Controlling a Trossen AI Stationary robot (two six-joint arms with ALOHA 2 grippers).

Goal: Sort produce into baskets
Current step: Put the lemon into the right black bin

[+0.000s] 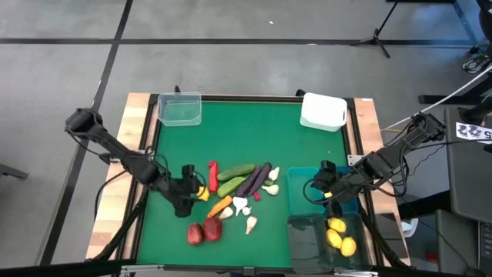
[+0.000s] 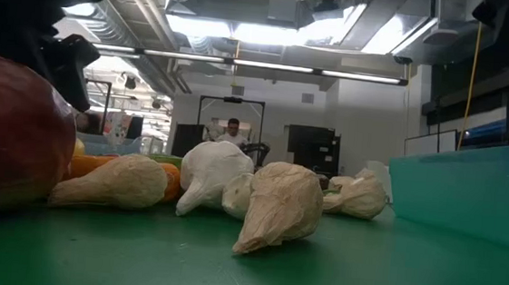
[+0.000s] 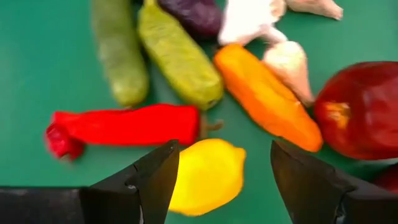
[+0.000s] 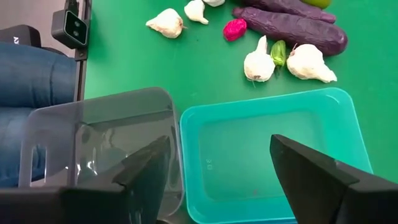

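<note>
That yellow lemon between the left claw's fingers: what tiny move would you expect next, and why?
Probably the left gripper closes on the lemon. Its fingers stand open on either side of the fruit, not yet pinching it, and the lemon still lies on the green mat beside the red pepper. Three lemons already sit in a dark bin near the right gripper, so it likely goes there afterwards.

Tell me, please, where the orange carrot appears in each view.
High view: carrot at the pile's lower left.
Low view: an orange band at left, behind the garlic.
Left wrist view: right of centre.
Right wrist view: not in it.
Shared landmark: a dark red round fruit close beside it.
</note>
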